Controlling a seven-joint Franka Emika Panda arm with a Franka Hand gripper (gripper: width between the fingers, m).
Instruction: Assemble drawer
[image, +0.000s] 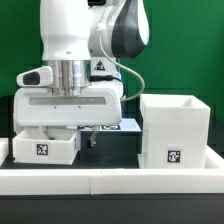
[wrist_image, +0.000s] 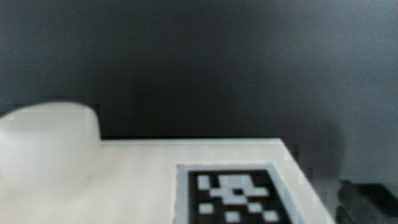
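In the exterior view a small white open drawer box (image: 45, 146) with a marker tag on its front stands at the left. A larger white open drawer housing (image: 176, 128), also tagged, stands at the right. My gripper (image: 86, 134) hangs low over the small box's right end and close to the table. One finger shows beside the small box, and the gripper is open. The wrist view is blurred. It shows a flat white surface with a marker tag (wrist_image: 235, 194) and a rounded white shape (wrist_image: 47, 146) beside it. A dark finger shows at the bottom right edge.
The marker board (image: 112, 125) lies on the dark table behind the gripper. A white raised rim (image: 110, 180) runs along the front of the work area. A green wall stands behind.
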